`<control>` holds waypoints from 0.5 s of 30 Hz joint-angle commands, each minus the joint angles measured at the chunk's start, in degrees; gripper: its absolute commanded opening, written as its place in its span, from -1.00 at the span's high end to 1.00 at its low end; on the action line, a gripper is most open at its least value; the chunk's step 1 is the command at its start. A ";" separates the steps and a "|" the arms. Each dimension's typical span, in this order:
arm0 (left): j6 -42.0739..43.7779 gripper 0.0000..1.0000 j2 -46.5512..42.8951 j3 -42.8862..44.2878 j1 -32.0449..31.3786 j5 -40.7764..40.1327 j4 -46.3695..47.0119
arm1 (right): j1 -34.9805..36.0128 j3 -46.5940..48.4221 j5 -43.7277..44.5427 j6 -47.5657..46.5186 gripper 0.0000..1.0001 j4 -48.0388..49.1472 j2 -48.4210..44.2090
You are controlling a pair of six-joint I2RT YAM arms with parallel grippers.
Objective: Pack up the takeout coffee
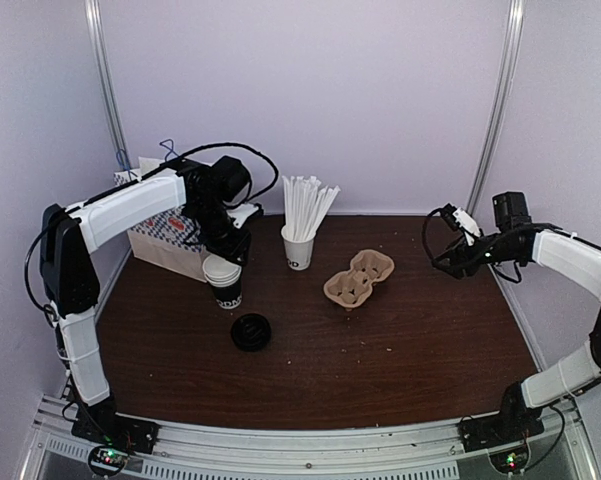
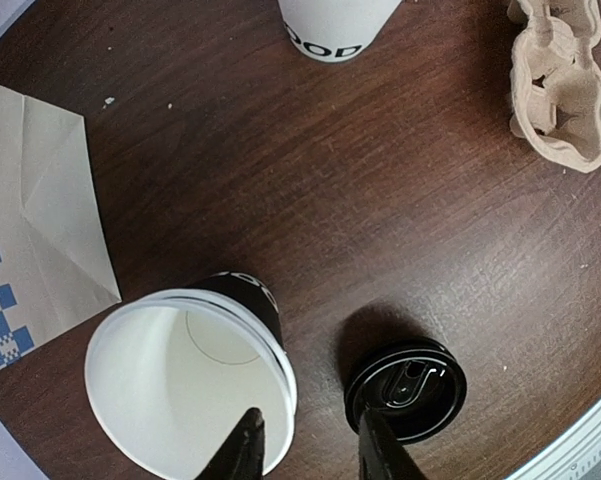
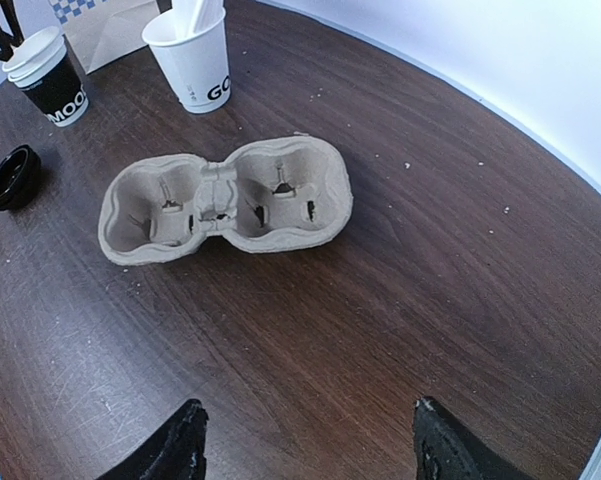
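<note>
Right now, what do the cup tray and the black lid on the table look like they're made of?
Cup tray: likely moulded paper pulp, going by its matte beige surface and soft, rough edges. Black lid: probably plastic, smooth, with glossy highlights on crisp moulded ridges.

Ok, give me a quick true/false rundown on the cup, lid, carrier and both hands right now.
1. The black lid is on the black paper cup. False: it lies on the table beside the open cup.
2. The pulp cup carrier is empty. True.
3. The right hand holds the carrier. False: it is open, empty and apart from it.
4. The left hand is at the cup's rim. True.
5. The white cup holds straws. True.
</note>
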 commanded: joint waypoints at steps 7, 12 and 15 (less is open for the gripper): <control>-0.57 0.40 2.97 3.23 -0.18 -2.90 -4.30 | 1.68 -0.35 -0.14 -2.00 -0.39 -1.49 0.08; -0.47 0.46 4.35 4.61 -0.18 -2.75 -5.59 | 1.82 -0.35 -0.15 -2.26 -0.39 -1.62 0.19; -0.34 0.48 4.62 4.87 -0.18 -3.20 -5.82 | 1.89 -0.30 -0.15 -2.43 -0.39 -1.66 0.26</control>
